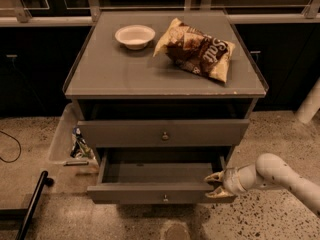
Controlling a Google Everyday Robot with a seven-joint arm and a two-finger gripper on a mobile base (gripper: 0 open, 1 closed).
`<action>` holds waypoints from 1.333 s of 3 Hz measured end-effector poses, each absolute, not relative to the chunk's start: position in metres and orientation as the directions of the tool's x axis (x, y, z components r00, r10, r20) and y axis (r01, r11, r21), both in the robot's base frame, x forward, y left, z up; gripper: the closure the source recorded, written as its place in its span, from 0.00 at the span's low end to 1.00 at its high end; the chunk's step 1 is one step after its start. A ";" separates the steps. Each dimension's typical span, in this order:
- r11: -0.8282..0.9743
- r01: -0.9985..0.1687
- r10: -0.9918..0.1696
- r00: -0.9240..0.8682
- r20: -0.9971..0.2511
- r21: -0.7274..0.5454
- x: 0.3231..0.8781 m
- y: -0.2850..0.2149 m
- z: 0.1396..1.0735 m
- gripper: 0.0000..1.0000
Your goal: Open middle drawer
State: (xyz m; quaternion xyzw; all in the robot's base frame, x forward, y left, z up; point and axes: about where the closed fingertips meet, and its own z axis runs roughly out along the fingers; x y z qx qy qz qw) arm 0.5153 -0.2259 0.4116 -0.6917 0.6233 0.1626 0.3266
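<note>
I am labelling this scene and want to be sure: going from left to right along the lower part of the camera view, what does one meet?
black bar → clear bin beside the cabinet → middle drawer, pulled open → gripper at the drawer's right front corner

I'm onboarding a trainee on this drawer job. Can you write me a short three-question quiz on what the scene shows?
1. Fill in: the gripper is at the ___ end, as the picture shows it, of the middle drawer front.
2. True or false: the middle drawer is fully shut.
3. What lies beside the white bowl on the cabinet top? A) a chip bag B) a can C) an apple

Key: 1 right; 2 false, it is pulled out; 3 A.
</note>
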 end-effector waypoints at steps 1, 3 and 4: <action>-0.010 -0.968 -0.756 0.170 -0.632 -0.249 0.515 -0.226 0.412 0.81; -0.011 -0.969 -0.754 0.169 -0.635 -0.245 0.516 -0.224 0.411 0.34; -0.060 -0.972 -0.740 0.196 -0.643 -0.227 0.496 -0.210 0.410 0.38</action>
